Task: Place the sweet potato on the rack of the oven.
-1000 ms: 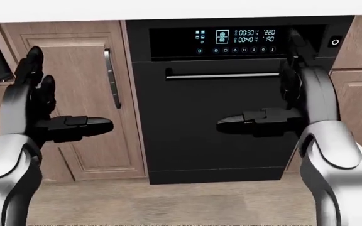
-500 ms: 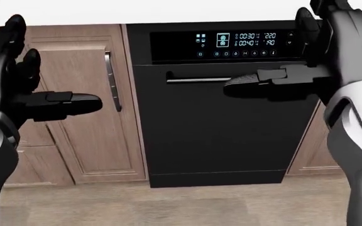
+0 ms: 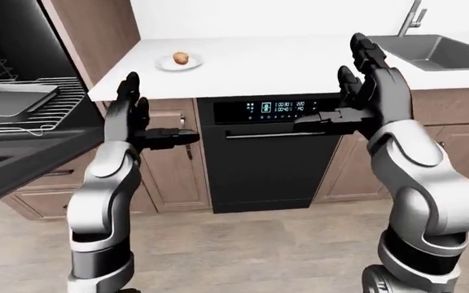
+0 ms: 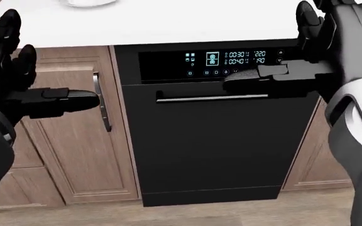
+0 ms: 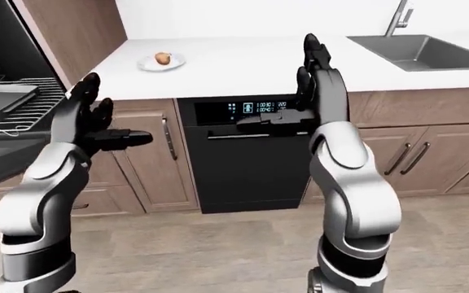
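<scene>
At eleven o'clock in my left-eye view, the small brown sweet potato (image 3: 181,58) sits on a round white plate (image 3: 167,63) on the white countertop (image 3: 299,58). Both my hands are raised, empty, palms facing each other: the left hand (image 3: 133,116) has its dark fingers spread upright with the thumb pointing inward, and the right hand (image 3: 369,85) likewise stands open. Between them is a black dishwasher with a lit control panel (image 4: 209,136). At nine o'clock the open oven's wire rack (image 3: 55,107) carries what looks like a grey metal tray (image 3: 6,97). A steel sink (image 5: 418,49) lies at two o'clock.
</scene>
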